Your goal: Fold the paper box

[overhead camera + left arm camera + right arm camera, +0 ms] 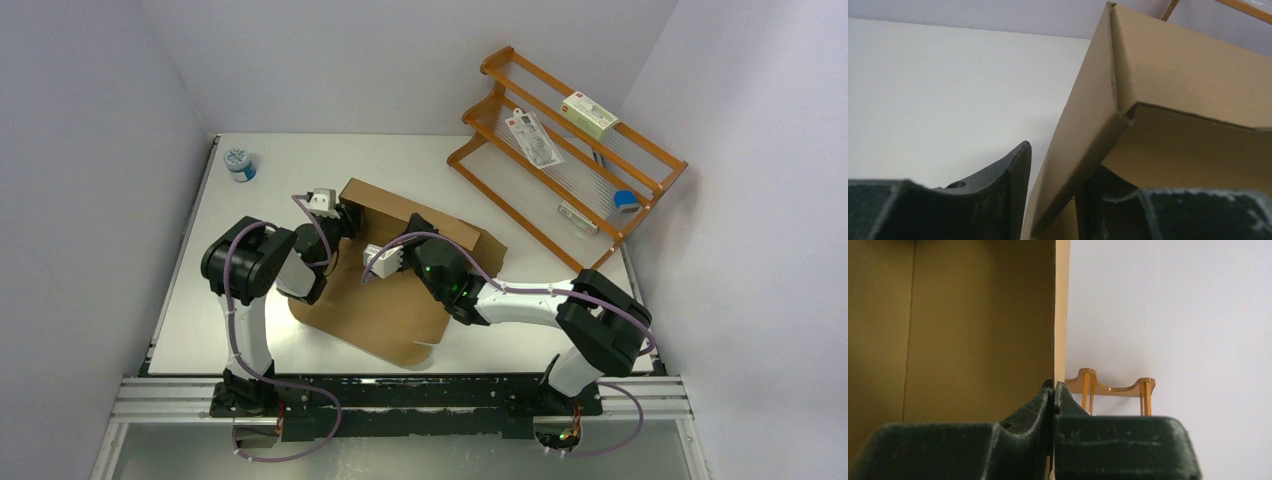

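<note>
Risks buckling left wall (1083, 125) of the paper box (385, 300) by clamping skewed with left gripper (1060, 167), jaws apart astride it, with right gripper (1054, 390), jaws together, at far wall (380, 198).

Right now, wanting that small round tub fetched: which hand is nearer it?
Left. The left hand sits right of the tub; the right hand, on the paper box, farther right.
</note>
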You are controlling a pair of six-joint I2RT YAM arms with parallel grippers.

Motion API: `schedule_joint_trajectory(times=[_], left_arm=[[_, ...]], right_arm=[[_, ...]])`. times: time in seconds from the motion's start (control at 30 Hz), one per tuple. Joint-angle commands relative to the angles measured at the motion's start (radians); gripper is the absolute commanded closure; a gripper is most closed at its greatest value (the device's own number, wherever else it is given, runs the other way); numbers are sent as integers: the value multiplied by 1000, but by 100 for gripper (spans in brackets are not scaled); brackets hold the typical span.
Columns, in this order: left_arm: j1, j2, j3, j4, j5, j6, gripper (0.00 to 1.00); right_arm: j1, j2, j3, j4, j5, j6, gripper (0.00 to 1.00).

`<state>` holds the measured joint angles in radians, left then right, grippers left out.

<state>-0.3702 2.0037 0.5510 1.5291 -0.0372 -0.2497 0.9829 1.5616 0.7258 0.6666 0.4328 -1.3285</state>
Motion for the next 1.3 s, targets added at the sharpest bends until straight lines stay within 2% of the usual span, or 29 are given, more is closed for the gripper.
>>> schedule_joint_trajectory(times=[0.0,0.27,0.53,0.87,1.27], left_arm=[[11,-6,4,304,-129,30,61],[-55,-42,-21,302,-410,61,59],[-84,-52,-30,303,-605,45,57],[-90,-51,-38,303,-719,-44,51],[-126,-46,-48,300,-879,69,42]], right_arm=[[0,3,-17,-153,-25,58,100],[2,0,-20,-156,-16,66,100],[1,-8,-24,-156,-16,74,100],[0,0,-25,-150,-14,81,100],[0,-5,21,-182,-34,99,100]])
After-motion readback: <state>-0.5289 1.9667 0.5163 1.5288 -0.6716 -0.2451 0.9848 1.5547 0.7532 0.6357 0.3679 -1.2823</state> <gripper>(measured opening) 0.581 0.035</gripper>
